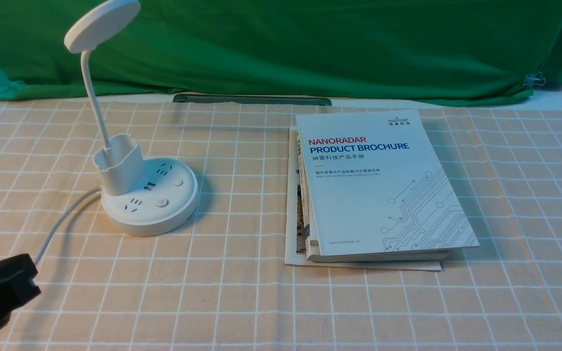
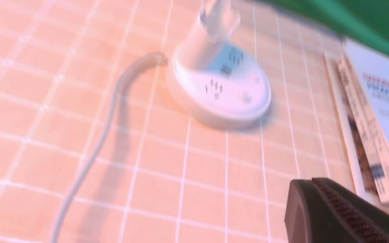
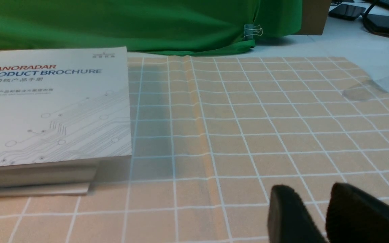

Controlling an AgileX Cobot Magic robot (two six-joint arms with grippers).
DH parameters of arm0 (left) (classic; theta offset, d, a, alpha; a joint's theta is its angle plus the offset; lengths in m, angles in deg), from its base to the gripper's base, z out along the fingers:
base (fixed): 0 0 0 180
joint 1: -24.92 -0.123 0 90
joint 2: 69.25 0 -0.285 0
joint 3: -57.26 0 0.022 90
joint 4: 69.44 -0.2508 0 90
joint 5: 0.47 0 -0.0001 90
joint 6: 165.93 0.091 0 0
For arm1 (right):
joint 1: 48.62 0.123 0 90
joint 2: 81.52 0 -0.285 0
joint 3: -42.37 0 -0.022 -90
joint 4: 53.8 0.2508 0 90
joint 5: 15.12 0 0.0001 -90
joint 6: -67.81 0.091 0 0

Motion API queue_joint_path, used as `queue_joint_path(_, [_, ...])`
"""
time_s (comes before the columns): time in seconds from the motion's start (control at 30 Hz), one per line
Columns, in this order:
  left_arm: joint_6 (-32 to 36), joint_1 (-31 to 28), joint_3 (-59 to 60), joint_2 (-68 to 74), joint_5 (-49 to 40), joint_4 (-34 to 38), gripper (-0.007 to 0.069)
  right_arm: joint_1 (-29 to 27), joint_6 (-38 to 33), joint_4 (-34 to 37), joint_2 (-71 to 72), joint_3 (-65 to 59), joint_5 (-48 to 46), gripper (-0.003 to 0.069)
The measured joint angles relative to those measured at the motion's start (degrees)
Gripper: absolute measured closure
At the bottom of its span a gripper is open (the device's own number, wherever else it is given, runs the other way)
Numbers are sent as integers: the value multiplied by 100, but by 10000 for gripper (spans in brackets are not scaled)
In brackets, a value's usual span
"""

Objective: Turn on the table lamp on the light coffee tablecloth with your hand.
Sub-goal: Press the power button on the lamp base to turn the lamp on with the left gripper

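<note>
White table lamp, 1 brochure well apart

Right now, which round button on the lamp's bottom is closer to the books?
The plain button, farther from you; the other has a power sign and sits nearer you.

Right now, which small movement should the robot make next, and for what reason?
Probably ease the left gripper forward toward the power button on the lamp base. It appears at the front view's near left corner, well short of the base, and nothing visible stands between them.
</note>
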Motion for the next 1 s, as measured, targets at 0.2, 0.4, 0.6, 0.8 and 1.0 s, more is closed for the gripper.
queue_joint_path(0.2, [412, 0, 0, 607, 71, 503, 603, 0, 0, 0, 0, 0, 0, 418])
queue_joint_path(0.4, [431, 0, 0, 933, 173, 554, 603, 0, 2, 0, 0, 0, 0, 418])
queue_joint_path(0.6, [435, 0, 0, 959, 236, 569, 603, 0, 2, 0, 0, 0, 0, 418])
queue_joint_path(0.8, [442, 0, 0, 959, 265, 569, 603, 0, -3, 0, 0, 0, 0, 418])
queue_joint_path(1.0, [453, 0, 0, 959, 282, 569, 603, 0, -3, 0, 0, 0, 0, 418])
